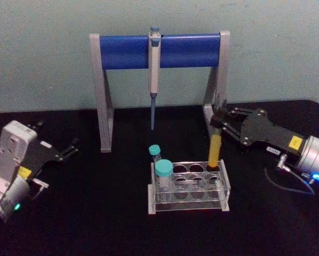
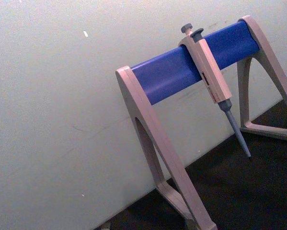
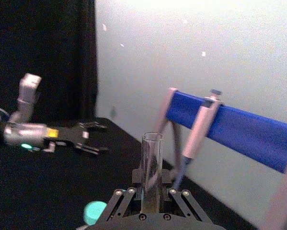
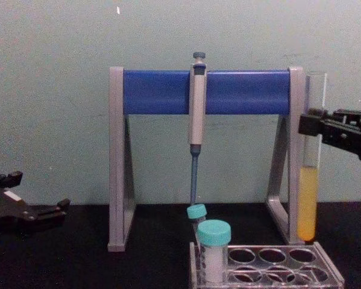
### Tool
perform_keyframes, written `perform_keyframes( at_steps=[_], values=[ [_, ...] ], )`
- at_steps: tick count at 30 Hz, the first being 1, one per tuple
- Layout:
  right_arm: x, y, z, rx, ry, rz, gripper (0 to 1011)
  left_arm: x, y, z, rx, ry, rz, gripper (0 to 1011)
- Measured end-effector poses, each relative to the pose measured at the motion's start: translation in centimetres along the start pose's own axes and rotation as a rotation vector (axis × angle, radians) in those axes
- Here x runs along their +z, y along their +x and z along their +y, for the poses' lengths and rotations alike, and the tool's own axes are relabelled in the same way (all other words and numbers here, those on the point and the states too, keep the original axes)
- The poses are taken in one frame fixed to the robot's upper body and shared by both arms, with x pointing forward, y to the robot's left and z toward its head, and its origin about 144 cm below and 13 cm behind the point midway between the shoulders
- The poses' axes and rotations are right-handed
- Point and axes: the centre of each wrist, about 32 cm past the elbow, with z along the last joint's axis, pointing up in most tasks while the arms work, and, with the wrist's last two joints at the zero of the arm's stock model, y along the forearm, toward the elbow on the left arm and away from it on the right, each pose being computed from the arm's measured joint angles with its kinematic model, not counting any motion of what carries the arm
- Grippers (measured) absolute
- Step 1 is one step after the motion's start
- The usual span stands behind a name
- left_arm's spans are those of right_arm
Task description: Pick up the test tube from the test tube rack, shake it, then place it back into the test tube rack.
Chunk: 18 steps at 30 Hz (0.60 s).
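The test tube (image 4: pixel 310 150) stands upright at the right of the scene, yellow liquid filling its lower part. Its round bottom is right at the top of the test tube rack (image 1: pixel 188 207), at the far right hole; whether the tip sits inside that hole or just over it, I cannot tell. The right gripper (image 1: pixel 219 121) has it, reaching in from the right with its fingers closed on the clear glass well above the liquid.

At the rack's left end are two teal-capped tubes (image 1: pixel 164 172), one nearer, one behind. Beyond the rack is the pipette stand (image 1: pixel 132 52) with its blue crossbar. A grey pipette (image 1: pixel 155 69) hangs at the middle of the bar, tip down. A narrow label strip runs down the pipette's body in the left wrist view, its print too small to read.

A yellow sticker (image 1: pixel 296 142) on the right gripper's body carries a dark mark, not legible. Far left on the black table (image 1: pixel 95 229), the left gripper (image 1: pixel 68 150) lies parked, fingers spread apart, holding nothing. It has a yellow tag of its own, no writing readable.
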Motion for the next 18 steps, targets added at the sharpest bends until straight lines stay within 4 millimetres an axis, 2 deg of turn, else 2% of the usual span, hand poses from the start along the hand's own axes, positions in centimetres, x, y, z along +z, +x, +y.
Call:
perform_keyframes(
  at_steps=[4,9,18],
  values=[
    [0.3,-0.2,-0.2,-0.072,-0.02,-0.066,229,0.0,0.0,0.0,0.0,0.0,0.0,1001],
    [0.0,-0.7,0.6,-0.18,-0.006,-0.121,228,0.0,0.0,0.0,0.0,0.0,0.0,1001],
    [-1.9,-0.9,2.6,-0.273,0.081,-0.048,229,0.0,0.0,0.0,0.0,0.0,0.0,1001]
  ],
)
